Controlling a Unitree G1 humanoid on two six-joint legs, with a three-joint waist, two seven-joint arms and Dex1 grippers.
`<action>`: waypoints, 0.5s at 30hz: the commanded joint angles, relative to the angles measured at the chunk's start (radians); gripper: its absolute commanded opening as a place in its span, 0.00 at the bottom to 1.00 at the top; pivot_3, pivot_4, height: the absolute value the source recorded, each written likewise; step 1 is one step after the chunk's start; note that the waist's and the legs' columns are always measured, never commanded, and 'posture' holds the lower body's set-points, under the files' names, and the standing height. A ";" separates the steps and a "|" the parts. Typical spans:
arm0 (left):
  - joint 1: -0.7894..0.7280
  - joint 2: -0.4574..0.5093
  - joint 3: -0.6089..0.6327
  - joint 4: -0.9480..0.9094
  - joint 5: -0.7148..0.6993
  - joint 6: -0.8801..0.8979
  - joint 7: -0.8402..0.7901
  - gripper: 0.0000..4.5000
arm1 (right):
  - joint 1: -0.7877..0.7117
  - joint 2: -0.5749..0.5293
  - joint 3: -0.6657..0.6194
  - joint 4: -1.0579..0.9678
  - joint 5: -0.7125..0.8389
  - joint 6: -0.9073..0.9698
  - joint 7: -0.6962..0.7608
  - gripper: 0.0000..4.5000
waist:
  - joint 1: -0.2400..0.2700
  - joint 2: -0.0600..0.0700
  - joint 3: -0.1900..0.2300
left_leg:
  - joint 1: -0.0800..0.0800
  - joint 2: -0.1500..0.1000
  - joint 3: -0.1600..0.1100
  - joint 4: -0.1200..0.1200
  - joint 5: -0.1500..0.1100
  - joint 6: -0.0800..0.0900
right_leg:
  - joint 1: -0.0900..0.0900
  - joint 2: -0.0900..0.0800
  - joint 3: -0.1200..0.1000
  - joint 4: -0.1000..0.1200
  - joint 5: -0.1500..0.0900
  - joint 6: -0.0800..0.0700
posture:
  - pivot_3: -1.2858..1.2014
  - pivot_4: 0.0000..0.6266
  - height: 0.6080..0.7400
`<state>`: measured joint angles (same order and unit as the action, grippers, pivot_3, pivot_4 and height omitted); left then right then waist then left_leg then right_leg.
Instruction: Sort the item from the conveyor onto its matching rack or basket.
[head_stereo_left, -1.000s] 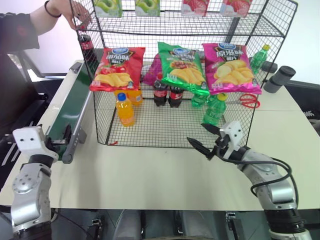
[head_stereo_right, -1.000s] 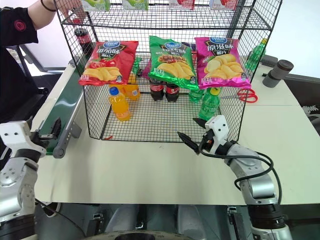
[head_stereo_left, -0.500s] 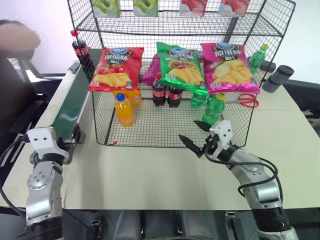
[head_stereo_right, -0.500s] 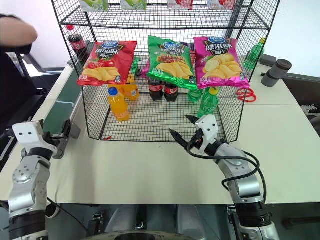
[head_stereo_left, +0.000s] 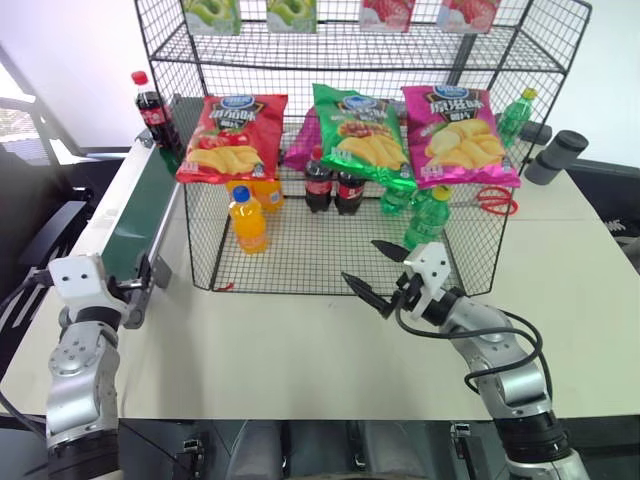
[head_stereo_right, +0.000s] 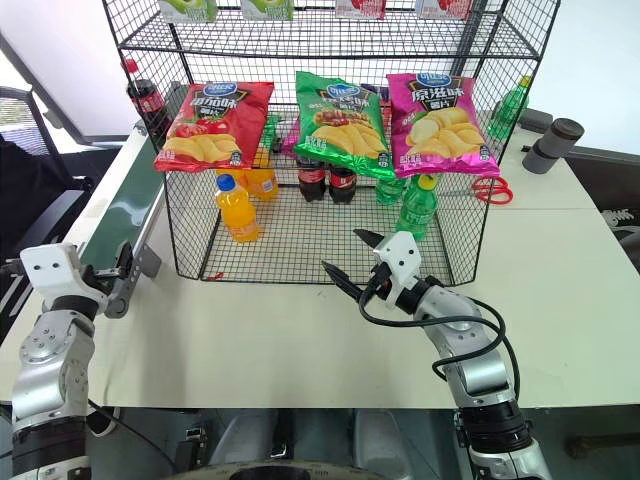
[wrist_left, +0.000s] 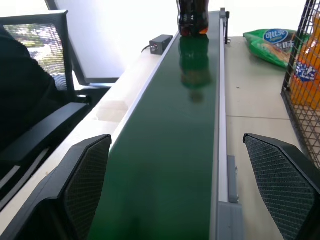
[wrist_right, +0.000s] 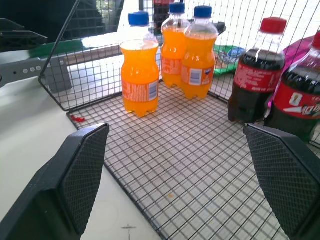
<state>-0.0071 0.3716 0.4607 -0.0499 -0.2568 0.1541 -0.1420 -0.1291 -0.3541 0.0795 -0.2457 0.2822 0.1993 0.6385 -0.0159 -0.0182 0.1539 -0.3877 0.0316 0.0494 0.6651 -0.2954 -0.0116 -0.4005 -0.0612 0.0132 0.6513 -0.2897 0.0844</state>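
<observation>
The table (head_stereo_left: 300, 370) carries the tall black wire rack (head_stereo_left: 560, 45), the largest fixture, with three chip bags (head_stereo_left: 362, 135) hung across its front. On its mesh floor tier stand orange bottles with blue caps (head_stereo_left: 250, 220), two cola bottles (head_stereo_left: 335, 185) and green bottles (head_stereo_left: 428, 220).

Along the table's left edge runs the conveyor (head_stereo_left: 135, 215), a dark green belt in a pale grey frame. The cola bottle (head_stereo_left: 150, 108) stands upright at its far end, beside the rack's left corner and well apart from both of my grippers.

My left gripper (wrist_left: 192, 192) sits at the near end of the conveyor, fingers spread wide and holding nothing. Its wrist view looks straight down the belt: the lower half of the bottle (wrist_left: 194, 17) stands at the far end, its reflection on the belt below it. That view also shows a small black box (wrist_left: 160, 44) beside the belt and a green chip bag (wrist_left: 274, 44) lying flat on the table behind the rack.

My right gripper (head_stereo_left: 385, 272) hovers in front of the rack's lower tier, fingers wide apart and empty. Its wrist view gives the tier close up: three orange bottles, one ahead of the other two, and the two cola bottles to one side.
</observation>
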 joint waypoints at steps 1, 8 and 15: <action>0.007 0.016 0.030 -0.018 0.001 -0.060 -0.010 1.00 | -0.014 0.001 -0.019 -0.019 0.061 0.058 0.011 0.99 | 0.001 0.000 0.000 | 0.000 0.000 0.000 0.000 0.000 0.000 | 0.000 0.000 0.000 0.000 0.000 0.000 | 0.52 0.24 1.00; -0.012 0.001 0.022 -0.001 0.003 -0.066 0.015 1.00 | 0.014 -0.014 -0.012 -0.053 0.092 0.066 0.057 0.99 | 0.002 0.000 0.000 | -0.001 0.000 0.000 0.000 0.000 0.000 | -0.001 -0.001 0.000 0.000 0.000 0.000 | 0.52 0.24 1.00; -0.040 -0.006 0.005 0.030 0.015 -0.056 0.033 1.00 | 0.044 -0.003 -0.007 -0.054 0.080 0.042 0.051 0.99 | 0.002 0.000 0.000 | -0.002 0.000 0.000 -0.001 0.000 0.000 | -0.002 -0.002 0.000 0.000 0.000 0.000 | 0.52 0.24 1.00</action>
<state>-0.0387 0.3589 0.4541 -0.0121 -0.2488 0.1055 -0.1194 -0.0851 -0.3621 0.0732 -0.2552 0.3610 0.2722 0.6888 -0.0143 -0.0182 0.1538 -0.3898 0.0315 0.0494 0.6645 -0.2954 -0.0119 -0.4027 -0.0627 0.0131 0.6509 -0.2898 0.0841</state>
